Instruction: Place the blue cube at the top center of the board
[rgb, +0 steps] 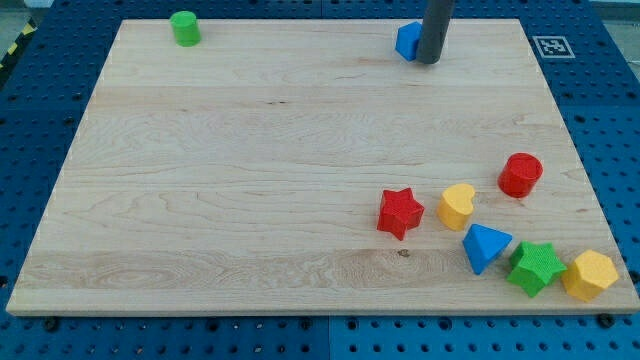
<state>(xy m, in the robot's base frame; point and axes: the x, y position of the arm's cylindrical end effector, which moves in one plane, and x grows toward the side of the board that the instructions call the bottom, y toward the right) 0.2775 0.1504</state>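
The blue cube (406, 41) sits near the view's top edge of the wooden board (250, 180), a little right of centre. My tip (428, 61) rests on the board touching the cube's right side; the dark rod hides part of the cube.
A green cylinder (185, 28) stands at the top left. At the lower right lie a red cylinder (520, 175), a red star (400, 212), a yellow heart (457, 206), a blue triangular block (485, 247), a green star (535, 267) and a yellow hexagon (590, 275).
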